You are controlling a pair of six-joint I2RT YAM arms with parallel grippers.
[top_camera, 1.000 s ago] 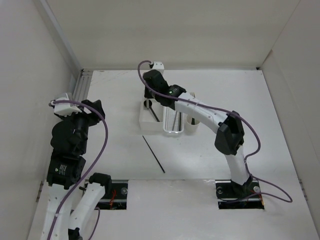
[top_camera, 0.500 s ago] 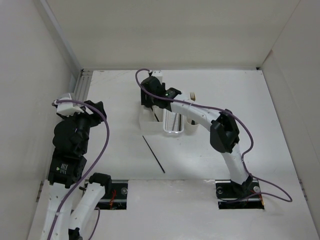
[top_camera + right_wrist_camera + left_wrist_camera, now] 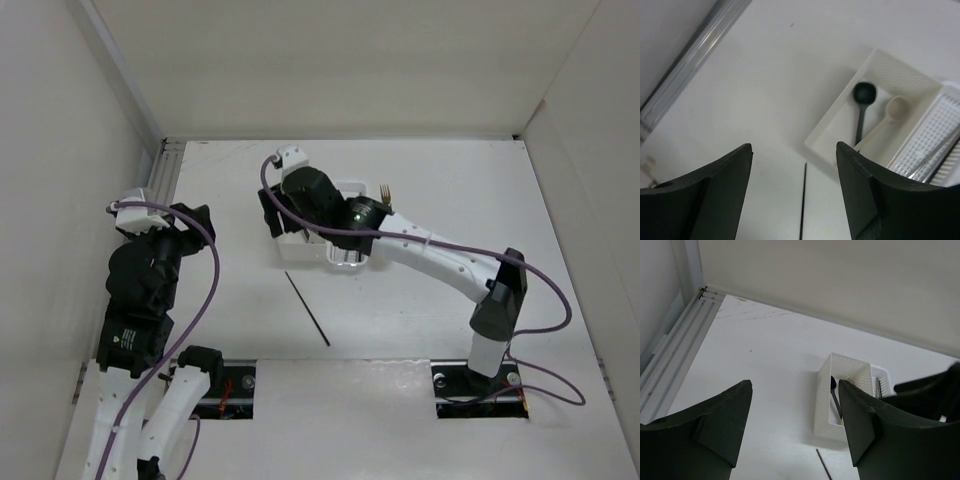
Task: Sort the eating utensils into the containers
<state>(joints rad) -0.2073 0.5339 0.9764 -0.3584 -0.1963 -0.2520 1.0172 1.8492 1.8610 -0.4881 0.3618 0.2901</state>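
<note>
My right gripper [image 3: 272,218] hangs open and empty left of the square white box [image 3: 298,250]. In the right wrist view its jaws [image 3: 794,147] frame a black chopstick [image 3: 803,200] lying on the table [image 3: 765,75]. The box [image 3: 840,122] holds a black spoon [image 3: 862,100] and a beige spoon [image 3: 890,114]. Beside it, the perforated basket [image 3: 935,142] holds thin metal chopsticks. The chopstick [image 3: 307,308] lies near the box's front. Gold fork tines [image 3: 385,189] stand beyond the right arm; the cup is hidden. My left gripper [image 3: 193,222] is open and empty, aimed at the box [image 3: 826,407].
An aluminium rail [image 3: 160,180] runs along the left wall, also in the left wrist view [image 3: 675,350]. White walls close in the table on three sides. The right arm [image 3: 430,250] stretches high above the containers. The basket's near end [image 3: 345,260] shows under it.
The right gripper has opened and swung toward the table's front from above the box to beside it. Its elbow has moved out to the right. The left arm has barely moved.
</note>
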